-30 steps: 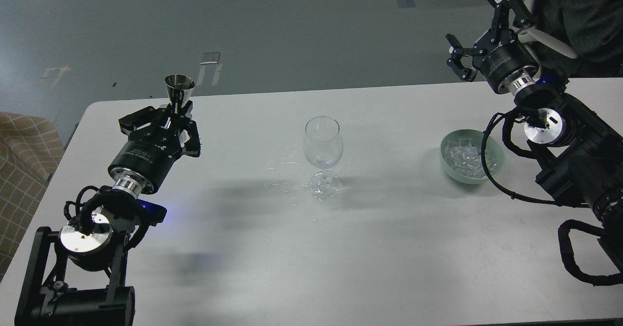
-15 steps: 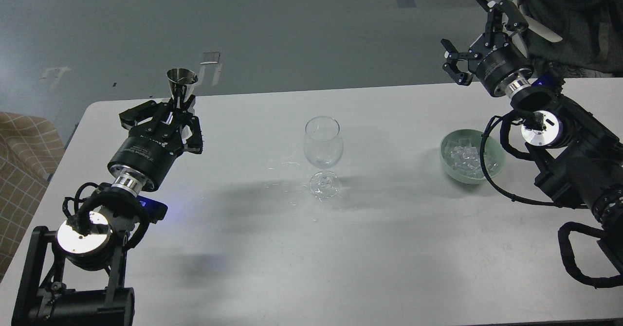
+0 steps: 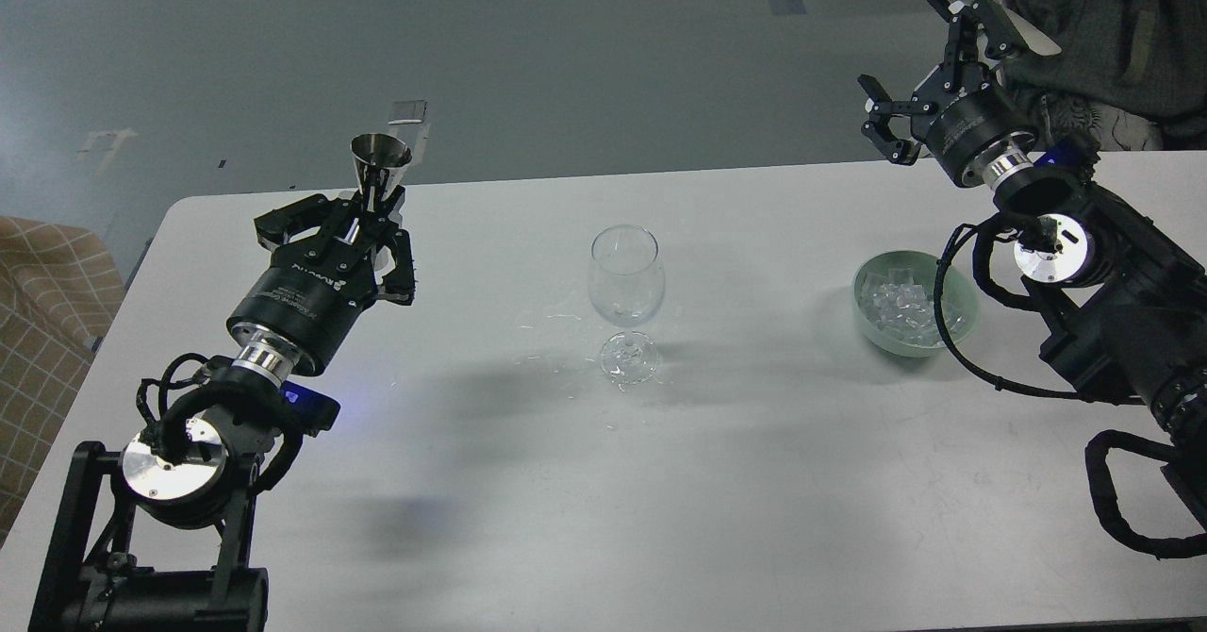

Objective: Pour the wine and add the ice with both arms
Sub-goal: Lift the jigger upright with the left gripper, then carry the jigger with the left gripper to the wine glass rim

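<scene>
Spanning a grey-floored room, white table (image 3: 660, 481); left end effector (image 3: 363, 226) clenched on metal jigger (image 3: 379, 162), right end effector (image 3: 929, 71) splayed

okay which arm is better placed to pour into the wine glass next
Left. The left gripper already holds the metal jigger upright, left of the wine glass. The right gripper is open and empty, beyond the ice bowl.

Two black jointed arms, silver wrist rings, looped black cables, blue glow near the left wrist.
</scene>
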Motion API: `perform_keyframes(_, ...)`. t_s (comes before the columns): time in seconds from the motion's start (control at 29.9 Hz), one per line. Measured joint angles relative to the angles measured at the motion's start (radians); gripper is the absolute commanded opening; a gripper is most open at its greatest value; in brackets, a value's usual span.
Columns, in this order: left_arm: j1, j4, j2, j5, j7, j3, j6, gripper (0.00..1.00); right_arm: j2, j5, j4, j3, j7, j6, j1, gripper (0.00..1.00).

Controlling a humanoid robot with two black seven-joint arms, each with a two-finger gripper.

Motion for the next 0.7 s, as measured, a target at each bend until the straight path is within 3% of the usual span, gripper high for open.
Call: perform_keyframes(0.7, 0.007, -0.009, 0.0, 0.01, -0.003, 0.127, 0.008, 0.0, 0.002, 0.0, -0.001, -0.001, -0.001, 0.0, -0.007, 1.0)
